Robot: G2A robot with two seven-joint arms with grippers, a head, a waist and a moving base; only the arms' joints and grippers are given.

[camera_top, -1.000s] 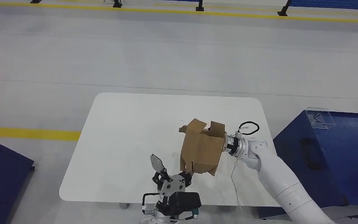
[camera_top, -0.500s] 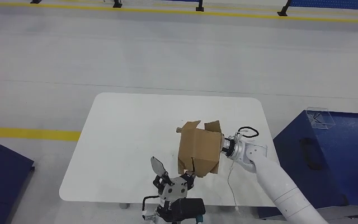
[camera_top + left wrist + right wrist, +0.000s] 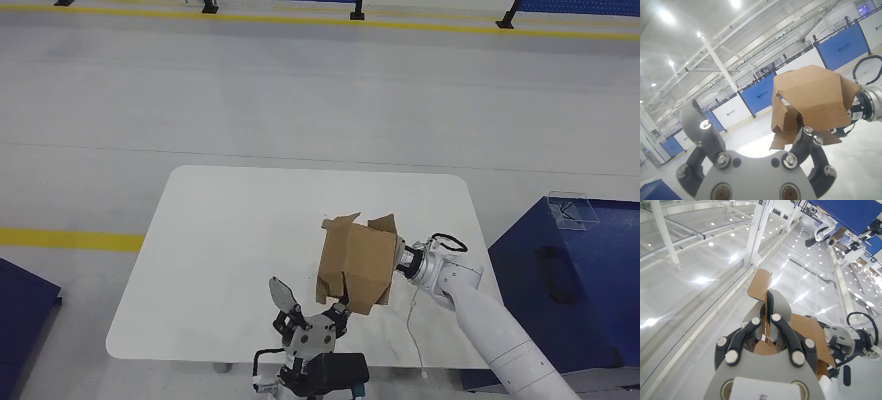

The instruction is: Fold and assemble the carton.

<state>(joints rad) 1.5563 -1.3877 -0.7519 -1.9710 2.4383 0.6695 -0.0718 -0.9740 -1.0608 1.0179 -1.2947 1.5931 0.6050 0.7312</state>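
Carton: a brown cardboard carton (image 3: 352,262), partly formed, with loose, ragged flaps at its open ends. It sits between the two grippers, over the near right part of the white table (image 3: 220,260).
Height: from the left wrist view the carton seems to hang clear of the tabletop, though the top view does not settle this.
Right gripper (image 3: 767,308): its jaws are pinched tight on one cardboard wall. The sheet runs up between the two fingers and sticks out past their tips, and the bulk of the carton lies just beyond and to one side of them.
Left gripper (image 3: 748,117): its jaws are spread wide and hold nothing. One finger (image 3: 806,132) goes up into the carton's open lower end, with the hanging flaps right against it. The other finger (image 3: 693,113) stands free, well apart from the cardboard.
Between the grippers: the carton's body spans the gap, clamped at the right jaws' side and open-ended at the left jaws' side.
Blue cabinet (image 3: 560,290): off the table, behind the right gripper's arm, well apart from both sets of jaws.
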